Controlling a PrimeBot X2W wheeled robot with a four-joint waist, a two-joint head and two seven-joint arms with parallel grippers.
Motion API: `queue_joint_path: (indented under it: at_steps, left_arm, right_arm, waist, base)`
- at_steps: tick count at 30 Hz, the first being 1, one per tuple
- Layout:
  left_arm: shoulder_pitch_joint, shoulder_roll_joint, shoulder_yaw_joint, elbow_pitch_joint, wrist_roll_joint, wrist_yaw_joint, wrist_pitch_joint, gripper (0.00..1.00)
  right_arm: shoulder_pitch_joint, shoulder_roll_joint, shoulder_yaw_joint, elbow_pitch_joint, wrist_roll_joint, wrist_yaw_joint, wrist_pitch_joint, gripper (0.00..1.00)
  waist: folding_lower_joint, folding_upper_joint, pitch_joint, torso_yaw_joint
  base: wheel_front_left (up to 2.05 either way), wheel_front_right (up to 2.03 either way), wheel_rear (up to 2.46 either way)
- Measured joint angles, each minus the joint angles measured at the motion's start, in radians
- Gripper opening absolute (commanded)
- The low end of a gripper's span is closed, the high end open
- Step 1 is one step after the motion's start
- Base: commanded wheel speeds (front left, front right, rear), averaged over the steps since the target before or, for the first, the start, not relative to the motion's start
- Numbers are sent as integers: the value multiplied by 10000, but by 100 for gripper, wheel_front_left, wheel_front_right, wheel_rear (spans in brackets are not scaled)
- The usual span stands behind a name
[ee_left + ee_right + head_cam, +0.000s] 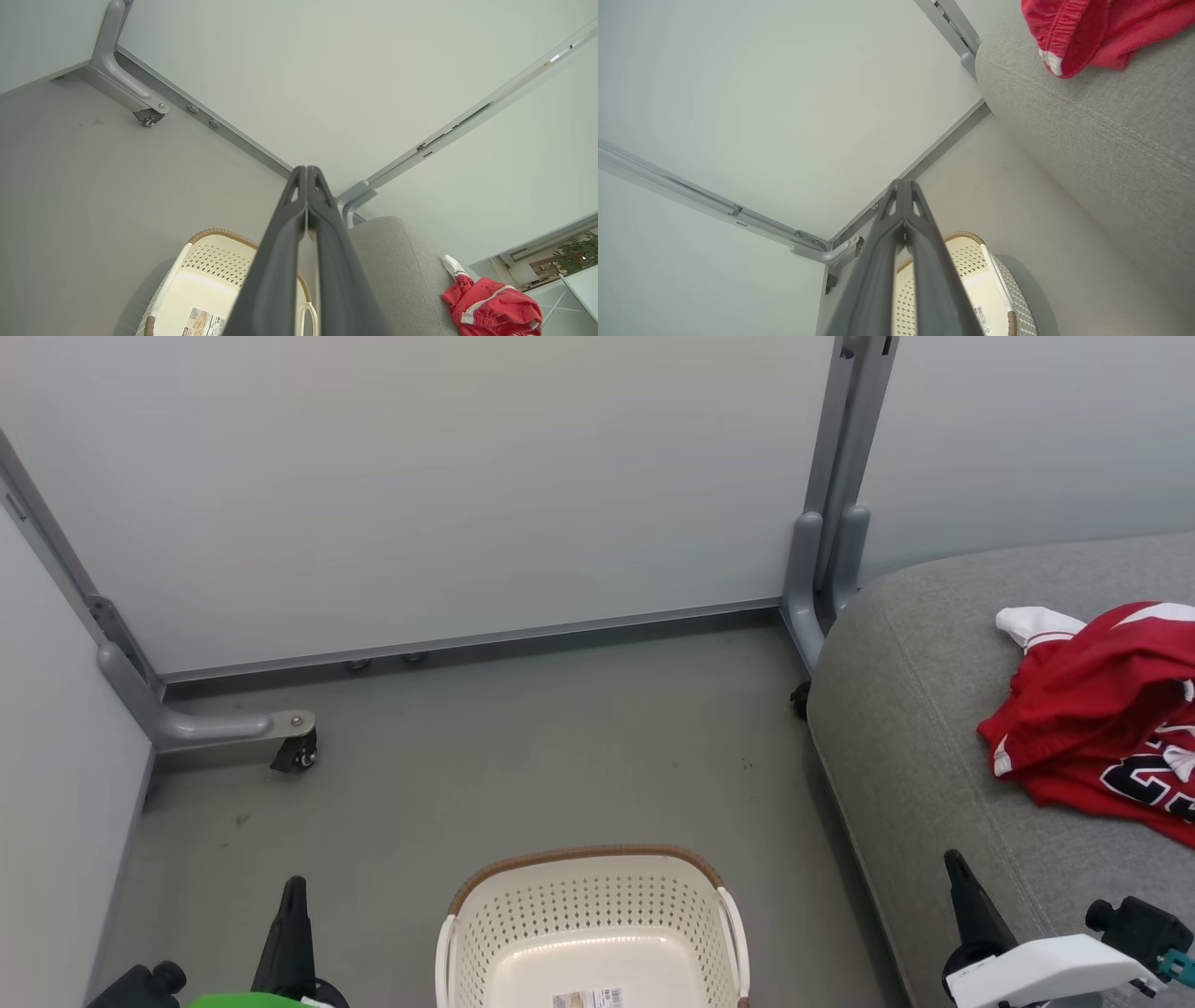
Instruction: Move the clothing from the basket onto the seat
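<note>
Nearest, the basket stands on the floor holding a paper label with a barcode, its print too small to read and its lower part cut off. The left jaws, left of the basket, and the right jaws, right of it, point forward, both pressed shut and gripping nothing. Farther right of the basket, the clothing lies crumpled on the seat, its black-and-white number starting "2", the rest folded and cut off.
</note>
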Motion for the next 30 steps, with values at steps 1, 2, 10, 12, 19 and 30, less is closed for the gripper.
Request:
queue_joint_path:
  at_steps: [1,2,10,12,19,30]
  left_arm:
    - [-34,2,15,12,-146,-6,23,0]
    - [-67,2,27,23,-280,-10,63,0]
    - [-357,17,150,111,-1260,-75,280,0]
    - [-416,21,184,140,-1505,-81,353,0]
    - [-644,25,301,232,-2305,-128,541,0]
    - [-968,27,464,353,-3450,-173,821,0]
  right_arm:
    - [-31,-2,-15,6,128,0,42,0]
    - [-66,-2,-27,10,234,0,54,0]
    - [-292,-6,-157,40,1175,0,307,0]
    - [-338,-6,-186,44,1392,0,368,0]
    - [-515,-12,-297,67,2138,0,554,0]
    - [-738,-15,-443,105,3223,0,836,0]
  waist:
    - [0,0,13,-4]
    - [0,0,25,-8]
    - [0,0,129,-45]
    - [0,0,154,-53]
    - [0,0,245,-84]
    - [0,0,387,-134]
  base:
    - [0,0,0]
    - [0,0,0]
    - [0,0,0]
    - [0,0,0]
    - [0,0,0]
    - [0,0,0]
